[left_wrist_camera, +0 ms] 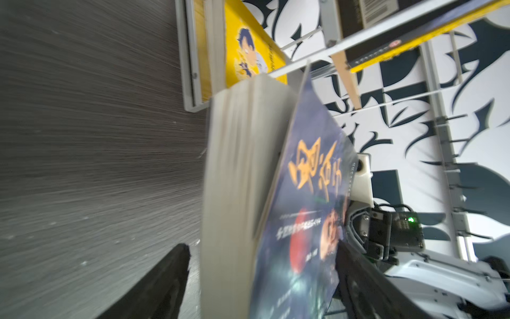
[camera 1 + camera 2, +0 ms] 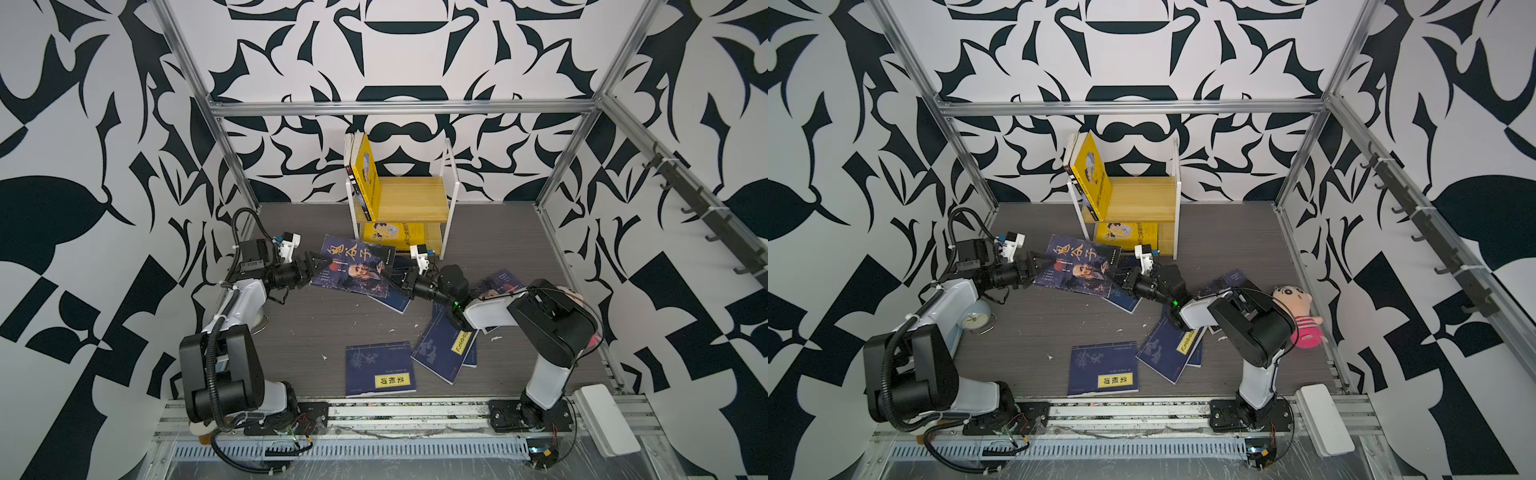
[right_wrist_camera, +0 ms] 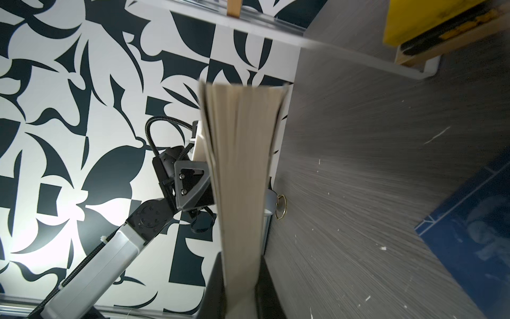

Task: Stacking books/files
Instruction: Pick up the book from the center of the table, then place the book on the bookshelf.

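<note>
We see the right gripper (image 2: 390, 277) clamped on the right edge of the purple-blue book (image 2: 353, 266) with the old man's face. In the right wrist view its fingers (image 3: 214, 290) press both sides of the page block. The left gripper (image 2: 316, 269) is spread open around the opposite edge, with one finger (image 1: 165, 276) standing clear of the pages. The book hangs cover up between the two arms, above the grey table (image 2: 311, 332) and partly over a navy book (image 2: 397, 299). Nearer the front lie a labelled navy book (image 2: 380, 369) and an overlapping pair of navy books (image 2: 444, 351). Behind, a wooden rack (image 2: 415, 199) holds an upright yellow book (image 2: 368, 174) on top and a flat yellow book (image 2: 392, 235) below.
</note>
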